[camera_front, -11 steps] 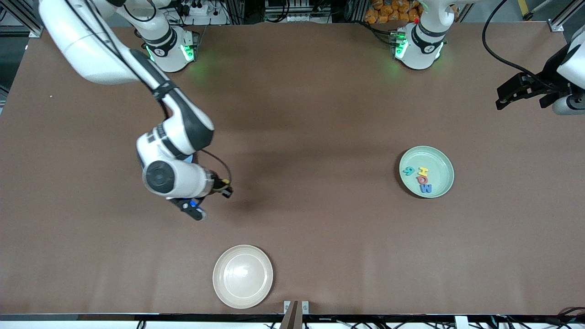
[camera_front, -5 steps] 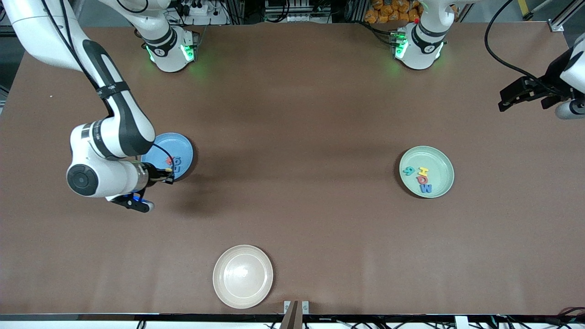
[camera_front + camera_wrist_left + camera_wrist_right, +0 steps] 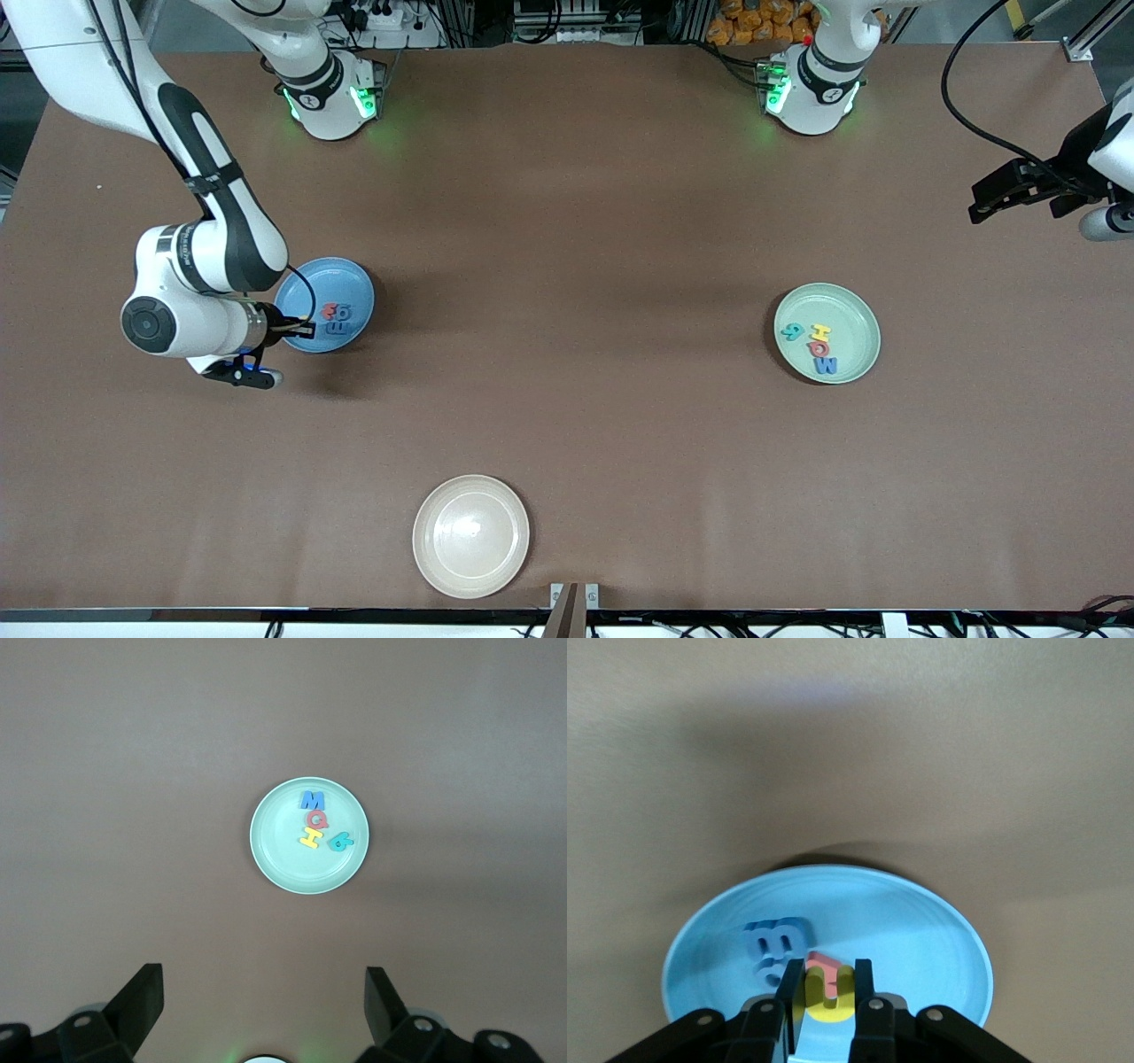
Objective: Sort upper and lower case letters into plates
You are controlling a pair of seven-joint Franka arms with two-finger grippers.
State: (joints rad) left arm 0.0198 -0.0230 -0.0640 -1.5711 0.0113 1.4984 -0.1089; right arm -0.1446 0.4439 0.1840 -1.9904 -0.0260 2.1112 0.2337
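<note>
Right wrist view: right gripper [image 3: 826, 992] is clamped on a yellow letter [image 3: 826, 1001], held edge-on between the fingers, and sits over the light blue plate [image 3: 921, 921]. Directly below and just past the fingertips lie two blue letters [image 3: 772, 943] and a pink letter [image 3: 824, 961] on the plate floor, touching or nearly touching each other; can't tell if the yellow one is resting on them or hanging above.

Front view shows the same: right gripper [image 3: 301, 330] over the plate's rim [image 3: 306, 275] toward the right arm's end of the table, w/ the two blue letters and the pink one just ahead of the fingertips.

Left gripper [image 3: 263, 992] waits, fingers spread wide and empty, high over the table off toward the left arm's end. Well below it is the mint green plate [image 3: 275, 864], w/ four letters [image 3: 315, 822] clustered inside: blue, pink, yellow, teal. A cream plate [image 3: 470, 535] sits empty, well apart from both grippers.

Step in hand, by my read: drop-off of the last loose letter into the blue plate. No other letters visible on the bare table.

Next move needs: fingers to part so the piece falls inside the rim, pref. on bare plate beside the other three, then a straight lift away w/o nudging the plate.
</note>
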